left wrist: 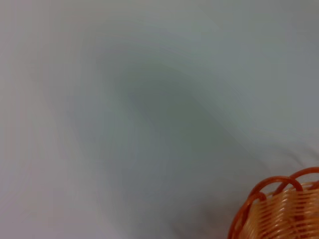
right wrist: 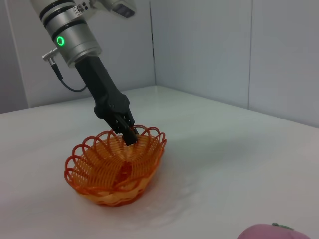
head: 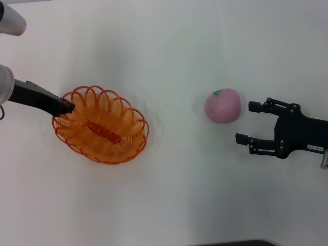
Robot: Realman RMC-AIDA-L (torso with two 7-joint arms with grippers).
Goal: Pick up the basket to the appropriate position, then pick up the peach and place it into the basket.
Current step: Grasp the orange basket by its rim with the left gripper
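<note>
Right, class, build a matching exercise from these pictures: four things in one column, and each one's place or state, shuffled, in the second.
1. basket
2. peach
3. left gripper
4. right gripper

a. fingers spread, beside the pink fruit
b. closing on the orange rim
c. on the table, left of the peach
d. on the table, not in the basket

Pairs: 1-c, 2-d, 3-b, 4-a

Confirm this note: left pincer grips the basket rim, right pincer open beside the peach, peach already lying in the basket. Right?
Two errors: the peach is not in the basket; the head view shows it on the table between the basket and the open right pincer. The left pincer at the rim is still closing, not yet gripping.
</note>
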